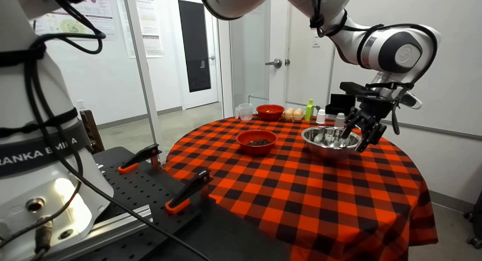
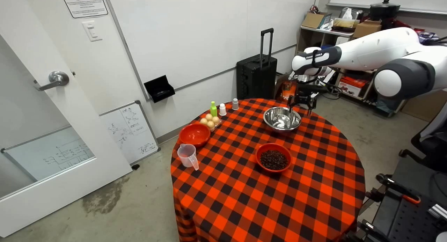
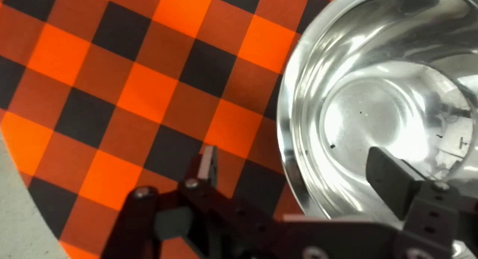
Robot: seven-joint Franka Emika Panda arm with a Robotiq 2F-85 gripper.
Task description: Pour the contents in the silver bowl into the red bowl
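Observation:
The silver bowl (image 1: 324, 150) stands upright on the table; it also shows in an exterior view (image 2: 269, 120) and in the wrist view (image 3: 368, 102). Its inside is almost bare, with a few tiny dark specks. My gripper (image 3: 293, 154), also in both exterior views (image 1: 354, 141) (image 2: 300, 111), is open at the bowl's rim. One finger is over the inside of the bowl and the other is outside it, with the rim between them, not clamped. A red bowl (image 1: 257, 150) (image 2: 275, 147) holds many small dark pieces. Another red bowl (image 1: 270, 115) (image 2: 194, 134) stands at the table's edge.
A clear measuring cup (image 2: 187, 156) stands beside the farther red bowl. Eggs in a pack (image 2: 210, 122), a green bottle (image 2: 213, 110), a white shaker (image 2: 222, 110) and a grey-topped one (image 2: 235, 104) line the table edge. A checked cloth (image 2: 230, 186) covers the round table.

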